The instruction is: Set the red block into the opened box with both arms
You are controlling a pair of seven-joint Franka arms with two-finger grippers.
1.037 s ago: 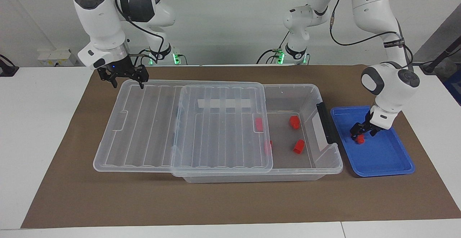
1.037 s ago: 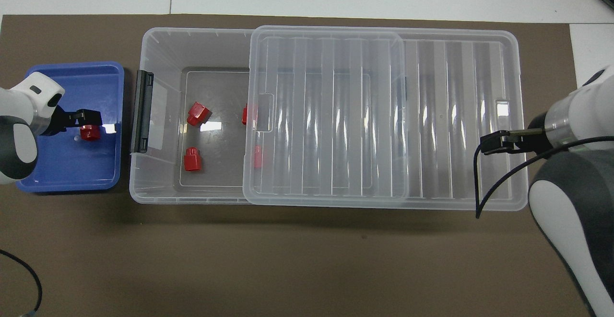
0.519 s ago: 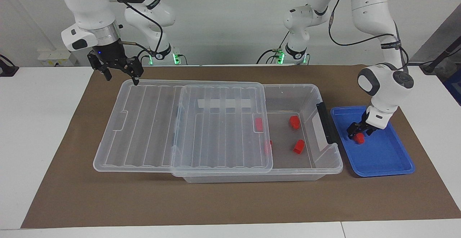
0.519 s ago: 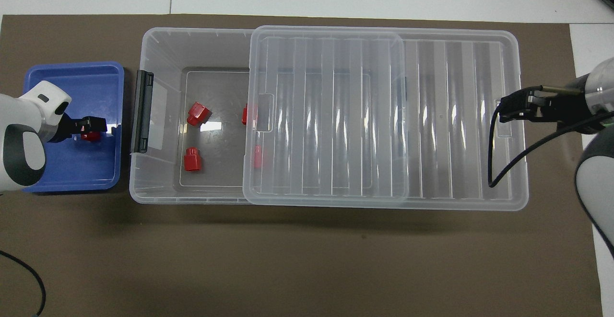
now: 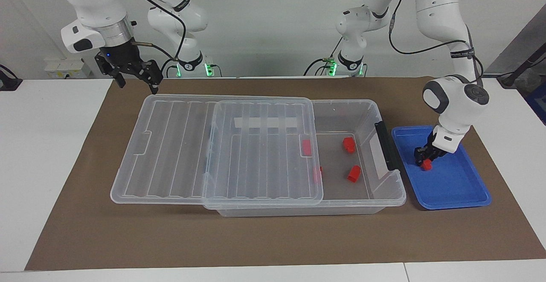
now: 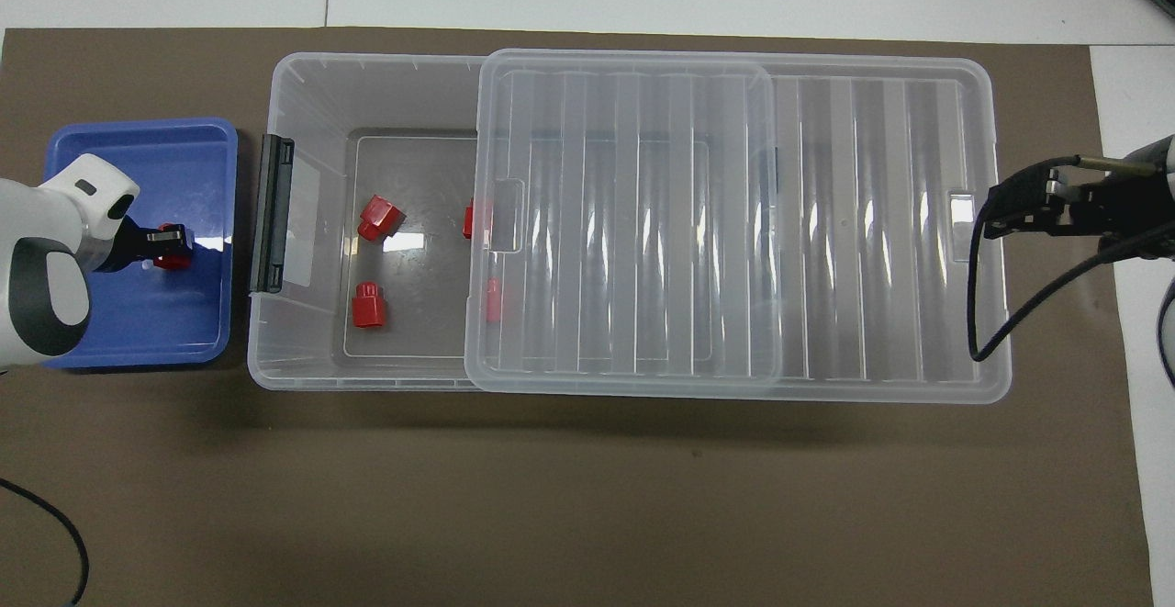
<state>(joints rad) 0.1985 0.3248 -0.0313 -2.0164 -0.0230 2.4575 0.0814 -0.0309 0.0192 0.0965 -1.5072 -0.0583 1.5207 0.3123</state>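
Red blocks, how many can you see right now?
5. One on the blue tray at the left gripper; two on the open floor of the box; two more under the lid edge.

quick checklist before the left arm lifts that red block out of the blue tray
1. Left gripper closing on the red block: ok.
2. Block sits in the blue tray, not yet lifted: ok.
3. Box open at the tray end, lid slid toward the right arm's end: ok.
4. Bare floor among the four blocks inside: ok.
5. Right gripper open, above the right arm's end of the box: ok.
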